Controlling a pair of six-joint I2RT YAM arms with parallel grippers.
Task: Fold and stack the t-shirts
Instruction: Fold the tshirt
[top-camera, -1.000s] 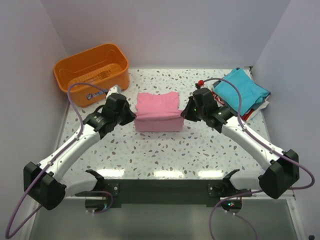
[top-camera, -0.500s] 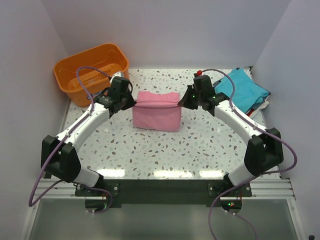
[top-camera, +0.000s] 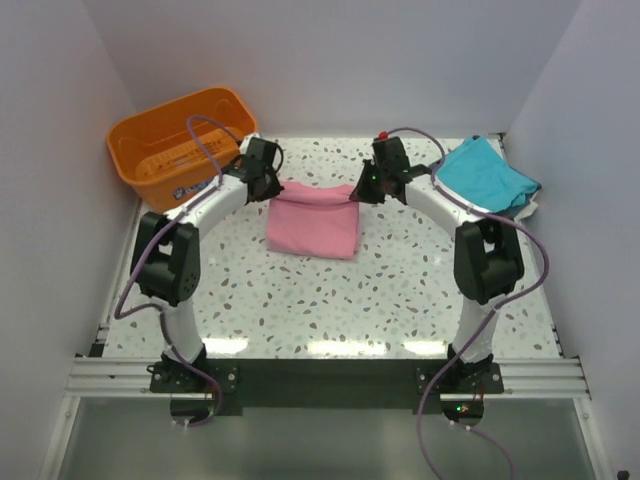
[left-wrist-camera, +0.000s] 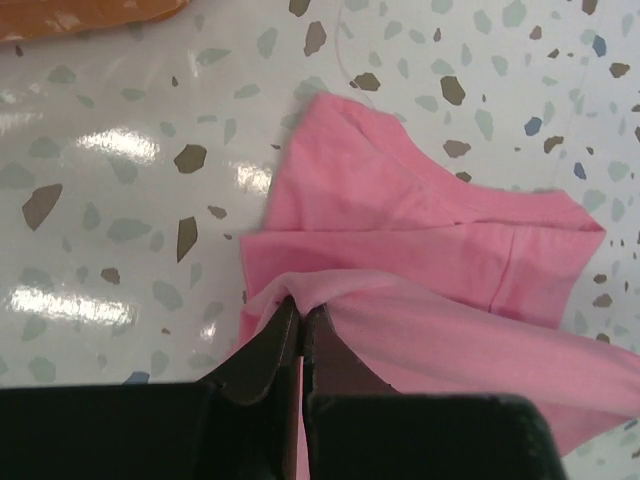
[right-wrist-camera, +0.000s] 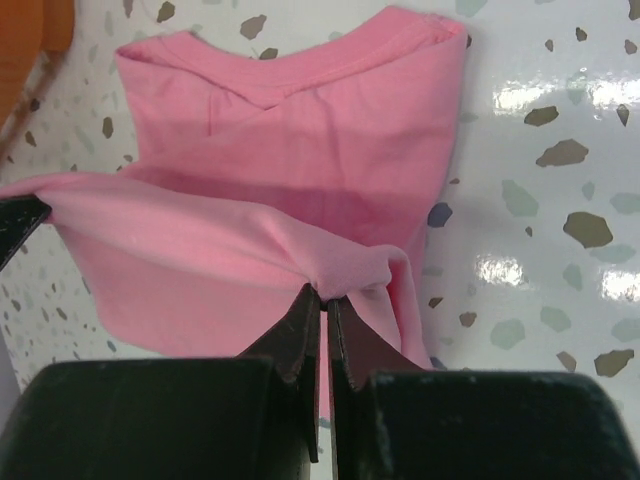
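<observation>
The pink t-shirt (top-camera: 312, 225) lies partly folded at the back middle of the table. My left gripper (top-camera: 272, 190) is shut on its left corner and my right gripper (top-camera: 355, 193) on its right corner, both near the shirt's far edge, so a lifted layer hangs between them. In the left wrist view the jaws (left-wrist-camera: 300, 305) pinch a pink fold above the flat shirt (left-wrist-camera: 420, 220). From the right wrist, the jaws (right-wrist-camera: 325, 292) pinch the other corner, with the collar end (right-wrist-camera: 300, 110) lying beyond. A folded teal t-shirt (top-camera: 490, 172) tops a stack at the back right.
An orange plastic basket (top-camera: 180, 135) stands at the back left, close behind my left arm; its rim shows in the left wrist view (left-wrist-camera: 90, 15). A white layer (top-camera: 527, 208) peeks from under the teal shirt. Walls close in the table's left, right and back sides.
Both grippers have carried the pink shirt's near edge down and toward the back of the table, over the rest of the shirt. They stayed shut on the cloth throughout.
</observation>
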